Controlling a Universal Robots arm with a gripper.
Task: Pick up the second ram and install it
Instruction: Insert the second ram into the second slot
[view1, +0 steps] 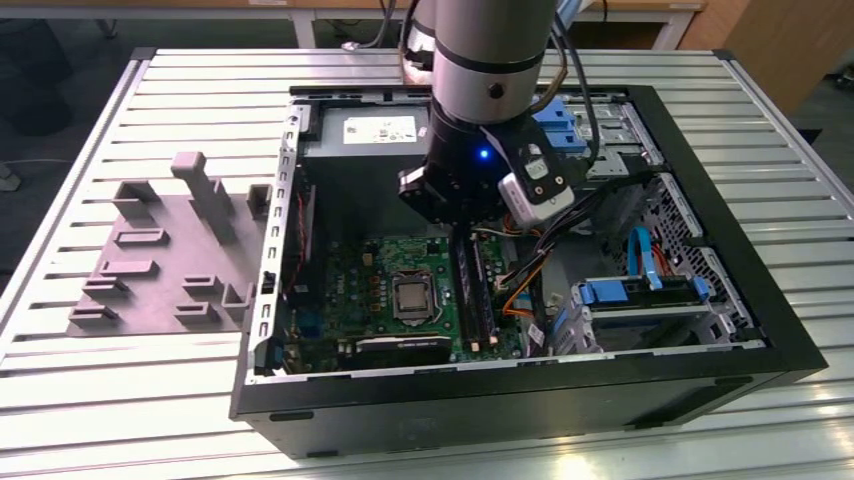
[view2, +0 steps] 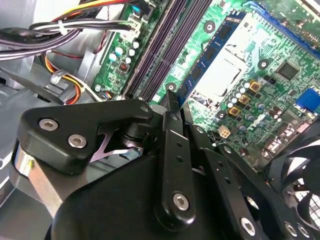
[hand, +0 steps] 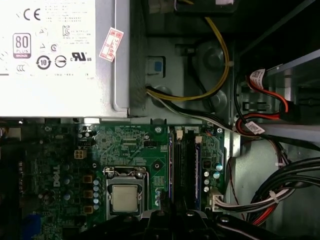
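Observation:
My gripper (view1: 463, 235) reaches down into the open computer case (view1: 534, 395), over the long black sockets (hand: 184, 165) of the green motherboard (view1: 360, 290). In the second wrist view its fingertips (view2: 171, 100) are drawn together. The second ram (view2: 212, 47), a blue-green stick with black chips, runs away from them alongside the sockets (view2: 157, 55). The gripper's own body hides the stick's near half. In the first wrist view the gripper (hand: 172, 216) sits at the sockets' end away from the grey power supply (hand: 60, 55).
The silver processor socket (hand: 124, 195) lies beside the sockets. Bundled cables (hand: 280, 190) and a blue drive cage (view1: 641, 290) crowd the case's side at the exterior view's right. A grey moulded holder block (view1: 160, 260) stands on the slatted table outside the case.

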